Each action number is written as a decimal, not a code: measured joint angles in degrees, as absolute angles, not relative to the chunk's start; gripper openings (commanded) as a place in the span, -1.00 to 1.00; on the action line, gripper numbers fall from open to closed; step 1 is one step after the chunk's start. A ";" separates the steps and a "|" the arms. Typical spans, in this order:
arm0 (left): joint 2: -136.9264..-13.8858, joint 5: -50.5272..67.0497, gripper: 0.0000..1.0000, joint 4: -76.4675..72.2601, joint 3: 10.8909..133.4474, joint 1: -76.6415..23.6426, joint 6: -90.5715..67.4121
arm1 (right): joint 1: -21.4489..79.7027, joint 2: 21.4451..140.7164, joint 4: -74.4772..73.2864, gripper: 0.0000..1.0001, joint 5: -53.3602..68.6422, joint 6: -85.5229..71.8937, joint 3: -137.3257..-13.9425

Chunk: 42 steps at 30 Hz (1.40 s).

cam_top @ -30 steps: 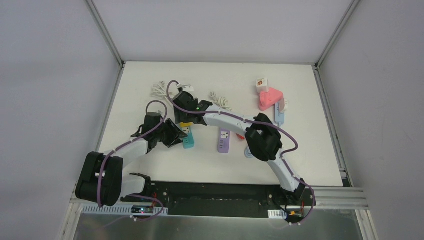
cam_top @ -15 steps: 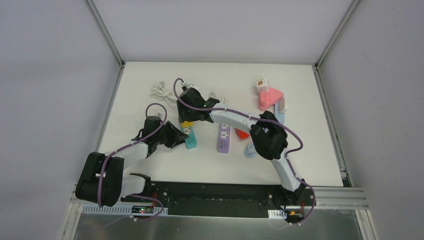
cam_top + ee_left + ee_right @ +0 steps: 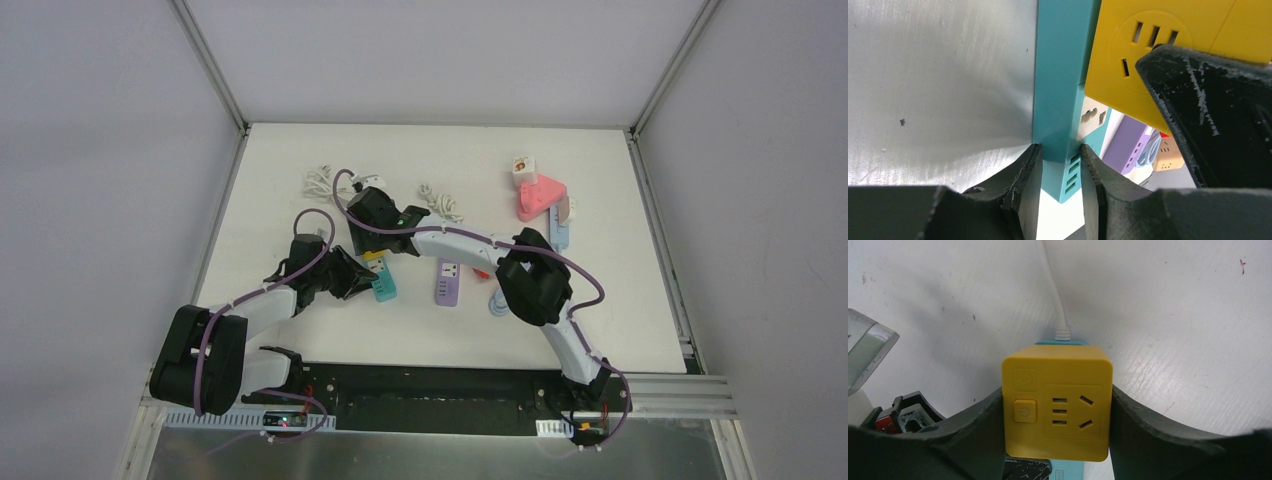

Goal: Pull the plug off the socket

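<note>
Left tool has closed in, now pinching the socket between its jaws. Right tool clamps the plug, seated on it. Thin grip: the socket could slip and lift with the plug.

Purple power strip and pink block lie apart.

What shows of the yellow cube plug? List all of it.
The yellow cube plug looks like smooth matte plastic with rounded edges. One face carries a square power button, three short slots and two slanted ones. It sits on the teal socket strip, clamped on two opposite sides by the right pincer.
</note>
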State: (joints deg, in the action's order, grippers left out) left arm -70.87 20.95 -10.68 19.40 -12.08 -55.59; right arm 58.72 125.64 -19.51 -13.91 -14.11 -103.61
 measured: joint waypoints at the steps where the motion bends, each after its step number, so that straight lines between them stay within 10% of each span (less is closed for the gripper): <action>1: -70.94 20.95 -0.59 -10.63 19.40 -12.08 -55.59 | 58.30 125.60 -19.46 -1.00 -12.67 -14.26 -103.57; 42: -72.58 23.09 -0.59 -13.30 19.00 -12.05 -57.67 | 55.64 124.90 -22.74 -1.00 -6.50 -14.52 -104.14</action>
